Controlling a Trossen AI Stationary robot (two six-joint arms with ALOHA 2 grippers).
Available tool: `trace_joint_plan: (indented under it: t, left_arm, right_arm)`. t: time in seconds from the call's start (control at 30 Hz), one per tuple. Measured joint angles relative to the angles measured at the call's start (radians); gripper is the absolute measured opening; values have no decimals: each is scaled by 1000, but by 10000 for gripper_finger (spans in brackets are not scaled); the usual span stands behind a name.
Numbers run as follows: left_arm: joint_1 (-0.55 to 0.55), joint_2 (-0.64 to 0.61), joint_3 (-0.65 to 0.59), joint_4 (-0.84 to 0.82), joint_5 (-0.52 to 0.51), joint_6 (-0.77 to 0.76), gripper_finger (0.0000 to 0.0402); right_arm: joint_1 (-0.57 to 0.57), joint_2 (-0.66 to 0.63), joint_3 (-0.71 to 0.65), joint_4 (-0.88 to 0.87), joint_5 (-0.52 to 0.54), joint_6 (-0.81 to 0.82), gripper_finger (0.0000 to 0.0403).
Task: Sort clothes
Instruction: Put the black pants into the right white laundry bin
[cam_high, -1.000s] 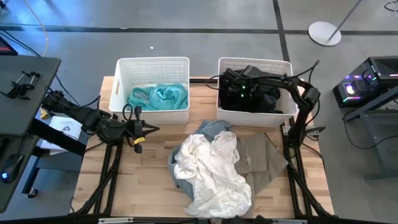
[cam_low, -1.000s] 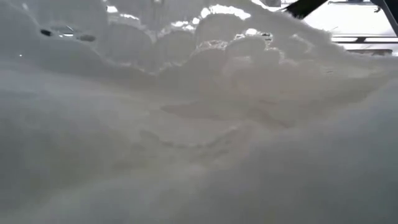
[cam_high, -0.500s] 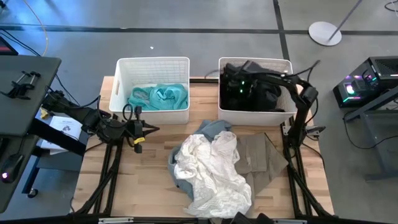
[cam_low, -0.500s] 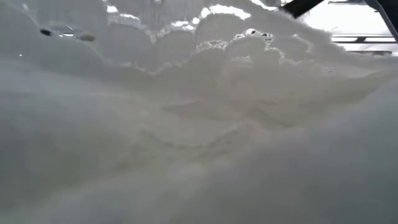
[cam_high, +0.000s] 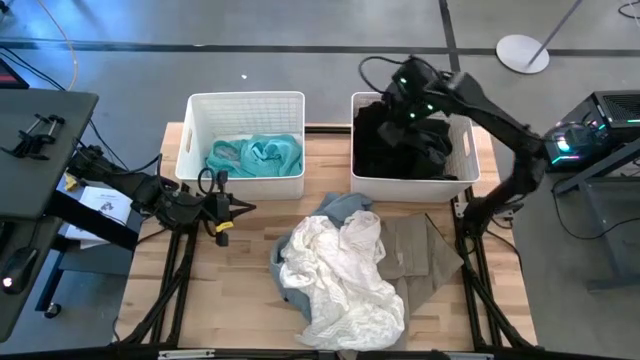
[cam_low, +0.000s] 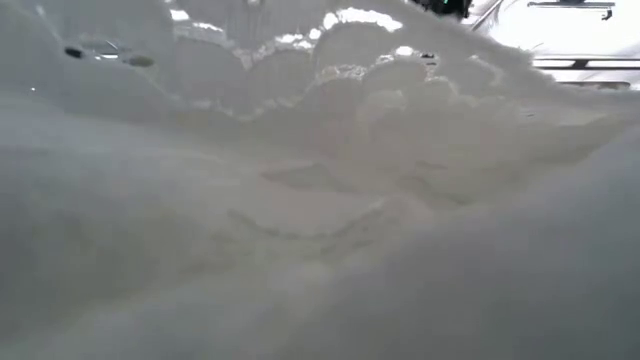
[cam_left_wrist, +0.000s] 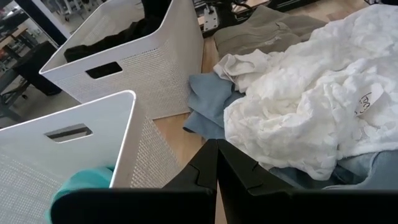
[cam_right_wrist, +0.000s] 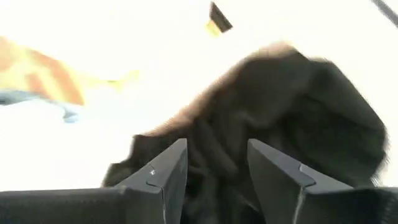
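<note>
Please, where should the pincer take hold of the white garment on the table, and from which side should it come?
Probably from straight above, at a raised fold near the middle of the white garment. It lies crumpled on top of the light blue denim garment and partly over the beige garment, so its creases stand up as ridges. Pinching a ridge should lift it alone; gripping an edge risks catching the layers beneath.

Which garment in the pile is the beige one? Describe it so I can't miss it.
Start at the right-hand white basket holding the black clothes. On the wooden table just in front of it lies the pile; the beige garment is its flattest piece, on the right edge, tucked under the crumpled white garment.
</note>
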Motion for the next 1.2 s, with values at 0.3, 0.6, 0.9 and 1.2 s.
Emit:
trace_joint_plan:
  t: [0.3, 0.6, 0.9, 1.2]
  left_arm:
    - [0, 0, 0, 1, 0, -1, 0]
    - [0, 0, 0, 37, -5, 35, 0]
    - [0, 0, 0, 60, -7, 61, 0]
    - [0, 0, 0, 43, -7, 29, 0]
  right_arm:
    - [21, -181, -545, 412, -121, -14, 151]
    - [-72, -126, -936, 736, -72, 223, 140]
    - [-116, -128, -830, 579, -182, 297, 139]
    - [-65, -158, -450, 482, 1, 117, 139]
